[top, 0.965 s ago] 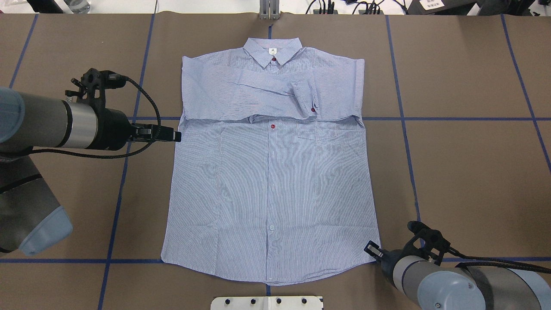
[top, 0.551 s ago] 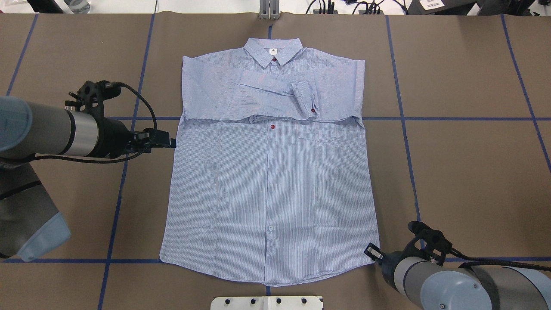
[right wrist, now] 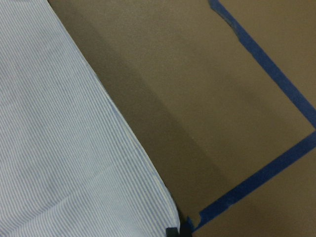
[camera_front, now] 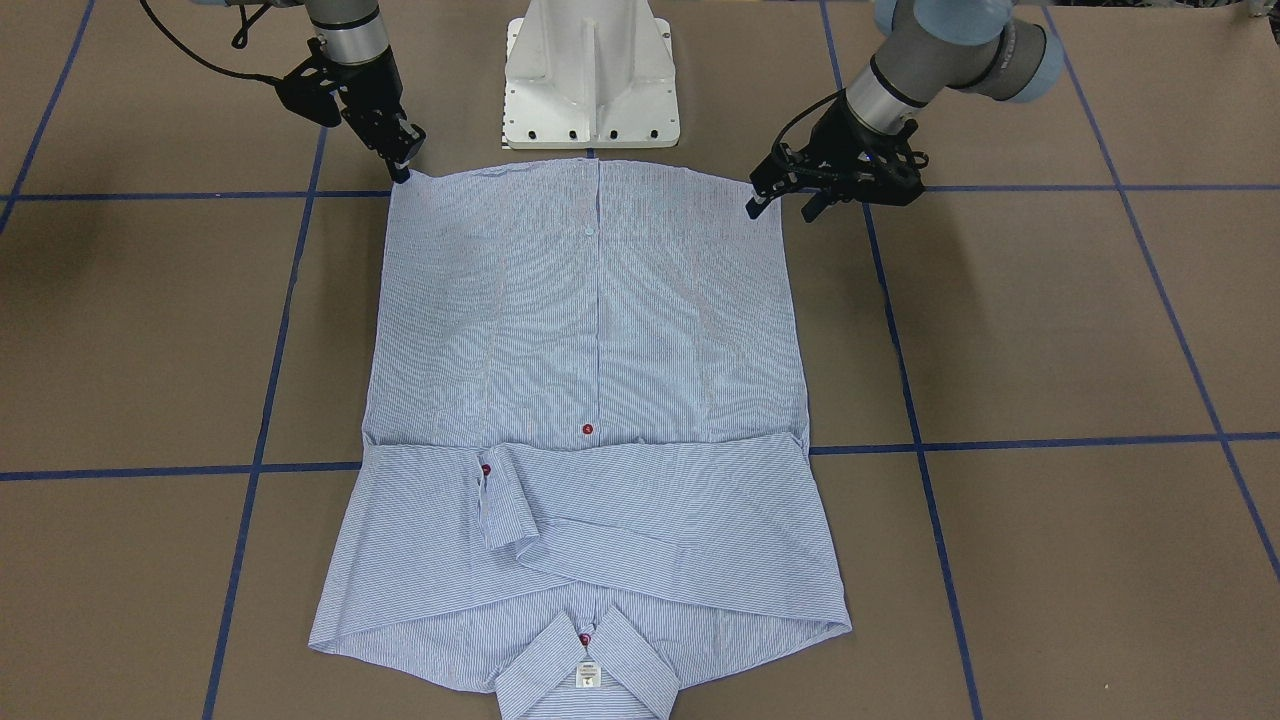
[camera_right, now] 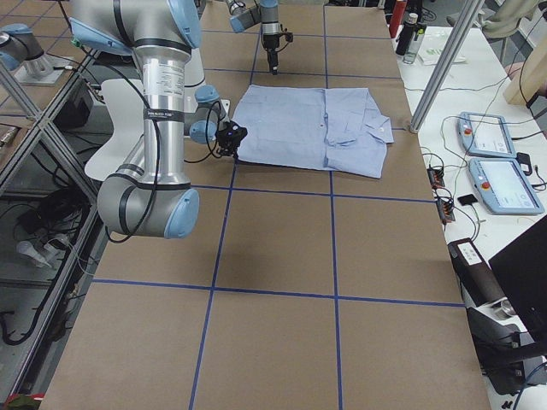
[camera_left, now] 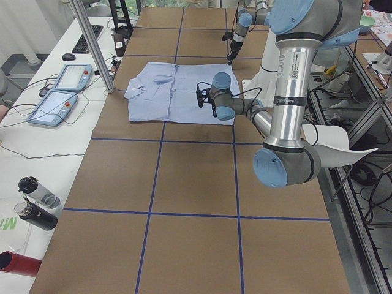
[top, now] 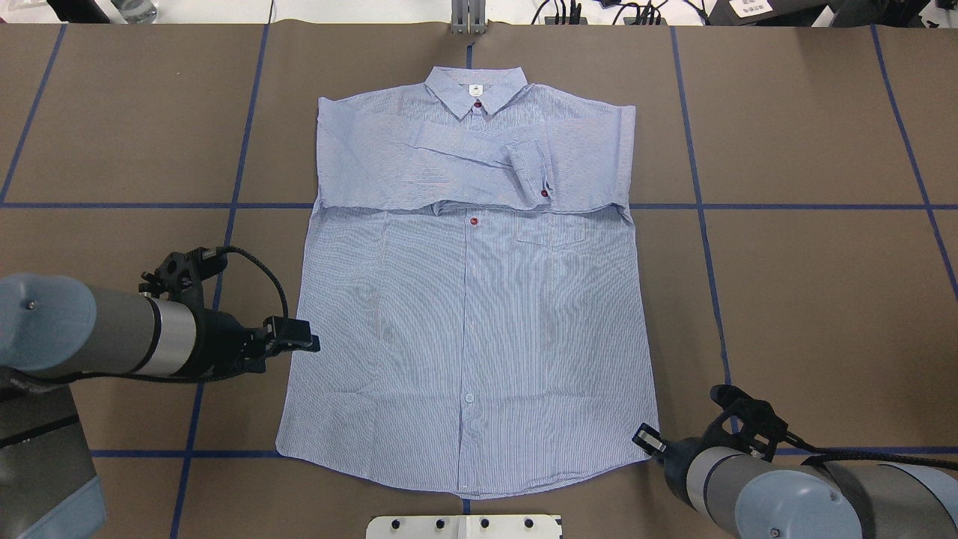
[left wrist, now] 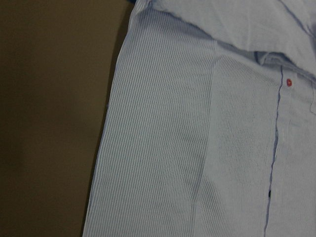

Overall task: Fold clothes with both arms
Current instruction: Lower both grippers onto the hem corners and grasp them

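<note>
The pinstriped shirt (top: 468,314) lies flat, front up, sleeves folded across its chest; the left arm (top: 112,337) and right arm (top: 748,483) flank its near end.

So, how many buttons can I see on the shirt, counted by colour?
Red buttons: 3 (one at the collar, one on the cuff, one on the front strip)
Pale buttons: 1
Total: 4 that can be made out on the shirt
</note>
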`<state>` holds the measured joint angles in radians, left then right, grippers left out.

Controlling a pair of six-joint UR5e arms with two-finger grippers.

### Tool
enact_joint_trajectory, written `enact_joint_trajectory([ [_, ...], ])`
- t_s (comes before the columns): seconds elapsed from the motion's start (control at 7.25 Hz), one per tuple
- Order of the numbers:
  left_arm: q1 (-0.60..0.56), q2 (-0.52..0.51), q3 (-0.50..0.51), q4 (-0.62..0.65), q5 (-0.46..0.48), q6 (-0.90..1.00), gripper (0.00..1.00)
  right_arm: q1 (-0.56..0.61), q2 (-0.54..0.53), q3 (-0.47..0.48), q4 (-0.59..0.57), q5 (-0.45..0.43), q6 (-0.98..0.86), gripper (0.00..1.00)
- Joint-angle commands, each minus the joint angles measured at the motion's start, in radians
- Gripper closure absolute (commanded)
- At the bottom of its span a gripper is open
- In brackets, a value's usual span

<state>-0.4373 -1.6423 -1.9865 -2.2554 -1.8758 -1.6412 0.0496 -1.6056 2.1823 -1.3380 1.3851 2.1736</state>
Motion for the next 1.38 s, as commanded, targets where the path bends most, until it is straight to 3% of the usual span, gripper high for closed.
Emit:
enact_joint_trajectory([
  [0.0, 0.112, 0.015, -0.008, 0.052, 0.084, -0.045, 0.07, 0.001, -0.001, 0.001, 0.0, 0.0, 0.0, 1.0],
  [0.28, 0.152, 0.012, -0.018, 0.178, 0.113, -0.066, 0.16, 0.001, -0.001, 0.001, 0.0, -0.001, 0.0, 1.0],
  [0.96, 0.201, 0.016, -0.014, 0.185, 0.113, -0.143, 0.36, 0.001, -0.002, 0.001, 0.0, -0.001, 0.002, 1.0],
  [1.24, 0.201, 0.019, -0.011, 0.186, 0.113, -0.143, 0.36, 0.003, -0.002, 0.001, -0.001, -0.001, 0.002, 1.0],
])
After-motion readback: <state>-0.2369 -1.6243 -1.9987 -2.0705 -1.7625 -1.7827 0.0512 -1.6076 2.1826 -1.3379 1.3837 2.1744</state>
